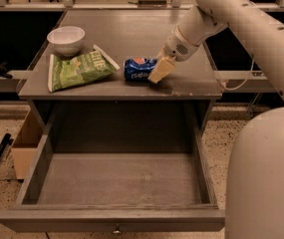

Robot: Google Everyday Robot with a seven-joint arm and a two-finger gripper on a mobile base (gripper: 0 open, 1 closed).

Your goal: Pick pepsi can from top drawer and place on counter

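Note:
The pepsi can [137, 69] lies on its side on the counter [126, 36], near its front edge, right of the middle. My gripper [160, 69] is down at the can's right end, touching it or almost so. The arm reaches in from the upper right. The top drawer [119, 179] is pulled fully out below the counter, and nothing shows inside it.
A green chip bag [79, 69] lies left of the can. A white bowl [66, 38] stands behind the bag at the counter's left. A cardboard box [26, 143] sits on the floor left of the drawer. My white base [266, 178] fills the lower right.

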